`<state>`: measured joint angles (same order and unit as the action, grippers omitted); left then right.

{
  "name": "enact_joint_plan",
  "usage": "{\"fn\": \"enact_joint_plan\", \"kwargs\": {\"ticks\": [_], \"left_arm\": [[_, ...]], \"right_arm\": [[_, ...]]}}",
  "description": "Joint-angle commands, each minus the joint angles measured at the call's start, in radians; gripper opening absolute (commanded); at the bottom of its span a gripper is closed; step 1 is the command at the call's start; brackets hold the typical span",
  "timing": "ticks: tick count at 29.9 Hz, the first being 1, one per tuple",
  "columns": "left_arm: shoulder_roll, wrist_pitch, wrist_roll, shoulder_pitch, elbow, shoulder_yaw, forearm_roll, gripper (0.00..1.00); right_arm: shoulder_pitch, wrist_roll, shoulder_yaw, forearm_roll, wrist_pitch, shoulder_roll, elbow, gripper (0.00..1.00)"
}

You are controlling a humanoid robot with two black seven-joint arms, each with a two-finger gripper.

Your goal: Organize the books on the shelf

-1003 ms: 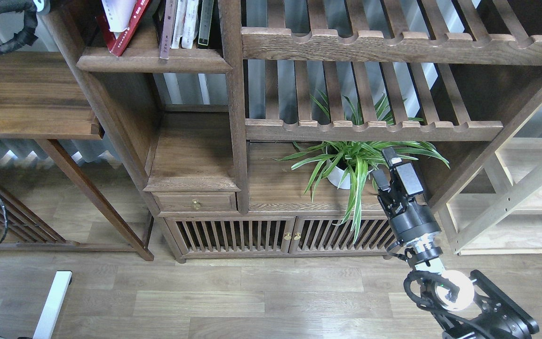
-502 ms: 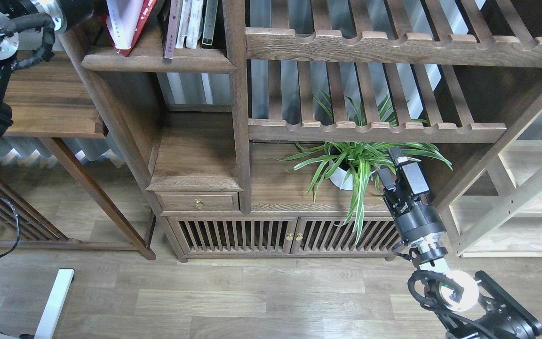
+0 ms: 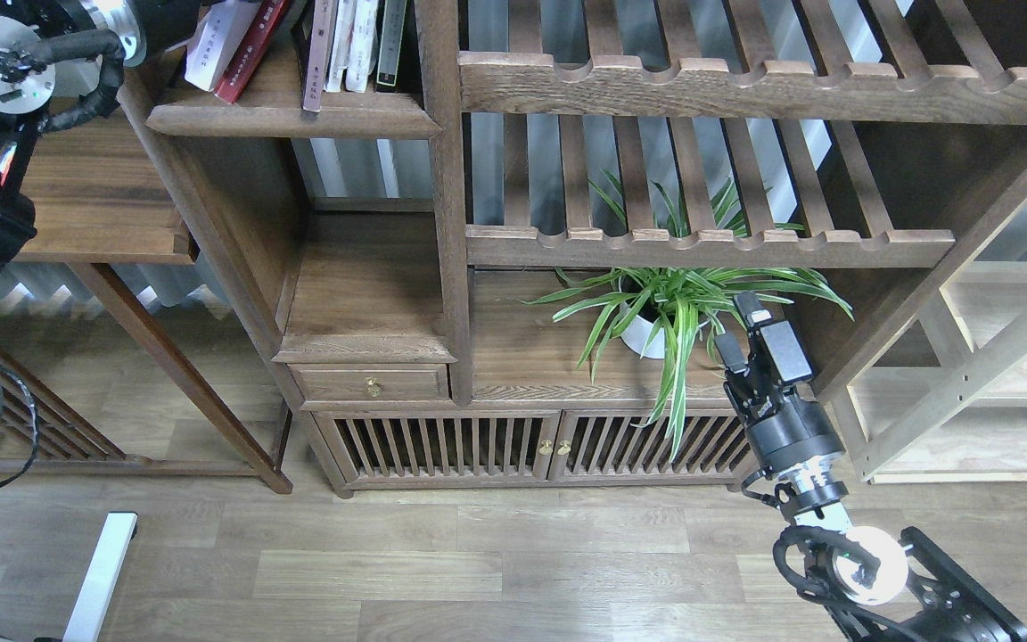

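Two of the books lean to the right at the left end of the shelf (image 3: 291,118): a white one (image 3: 210,46) and a bright red one (image 3: 250,49) right behind it. Their tops are cut off by the view's upper edge. My left arm reaches in from the top left, and the dark end of my left gripper (image 3: 170,18) sits right beside the white book. Its fingers are hidden. My right gripper (image 3: 738,325) hangs far away at the lower right in front of the plant, open and holding nothing.
Several thin upright books (image 3: 355,45) stand at the shelf's right end against the cabinet post (image 3: 442,196). Slatted shelves (image 3: 710,245) fill the right side. A potted plant (image 3: 669,308) stands below them. A brown side table (image 3: 77,187) is under my left arm.
My left arm has swung in toward the shelf. The white book has tipped to the right, in line with the red one. My right gripper has drifted slightly down and right.
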<state>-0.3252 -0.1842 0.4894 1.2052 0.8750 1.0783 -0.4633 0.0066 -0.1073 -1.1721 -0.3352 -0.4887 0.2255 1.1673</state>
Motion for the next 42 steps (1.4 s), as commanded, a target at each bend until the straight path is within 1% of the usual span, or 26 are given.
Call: {"fn": "enact_joint_plan", "kwargs": {"ticks": [1, 6, 8, 13, 21, 27, 32, 35, 38, 40, 42], "left_arm": [[-0.027, 0.002, -0.001, -0.002, 0.064, 0.005, 0.0, 0.62], [-0.09, -0.003, -0.001, -0.021, 0.119, 0.008, 0.002, 0.63], [-0.116, 0.0, -0.001, -0.042, 0.166, 0.017, 0.002, 0.64], [-0.159, -0.003, -0.001, -0.091, 0.211, 0.025, 0.005, 0.66], [-0.166, -0.009, -0.001, -0.165, 0.275, 0.061, 0.011, 0.68], [-0.166, -0.011, -0.001, -0.222, 0.373, 0.1, 0.049, 0.68], [-0.164, -0.012, -0.001, -0.311, 0.479, 0.186, 0.074, 0.68], [-0.161, -0.014, -0.001, -0.387, 0.564, 0.248, 0.156, 0.68], [-0.158, -0.017, -0.001, -0.456, 0.614, 0.305, 0.192, 0.68], [-0.15, -0.032, -0.001, -0.498, 0.627, 0.333, 0.198, 0.68], [-0.129, -0.075, -0.001, -0.538, 0.636, 0.359, 0.218, 0.68]], "right_arm": [[-0.002, 0.0, 0.0, 0.001, 0.0, 0.0, 0.0, 1.0], [-0.004, 0.0, 0.0, 0.002, 0.0, 0.0, 0.0, 1.0], [-0.007, 0.0, 0.0, 0.002, 0.0, 0.0, -0.001, 1.0], [-0.007, 0.0, 0.002, 0.004, 0.0, -0.003, -0.001, 1.0], [-0.008, 0.0, 0.002, 0.004, 0.0, -0.003, -0.001, 1.0], [-0.01, 0.0, 0.002, 0.005, 0.0, -0.003, -0.001, 1.0], [-0.008, 0.0, 0.006, 0.004, 0.0, -0.006, 0.008, 1.0], [-0.007, 0.0, 0.009, 0.004, 0.0, -0.003, 0.023, 1.0], [-0.007, 0.0, 0.015, 0.004, 0.0, -0.008, 0.032, 1.0], [-0.008, 0.001, 0.02, 0.005, 0.0, -0.014, 0.034, 1.0], [-0.008, 0.0, 0.028, 0.005, 0.0, -0.015, 0.034, 1.0]]}}
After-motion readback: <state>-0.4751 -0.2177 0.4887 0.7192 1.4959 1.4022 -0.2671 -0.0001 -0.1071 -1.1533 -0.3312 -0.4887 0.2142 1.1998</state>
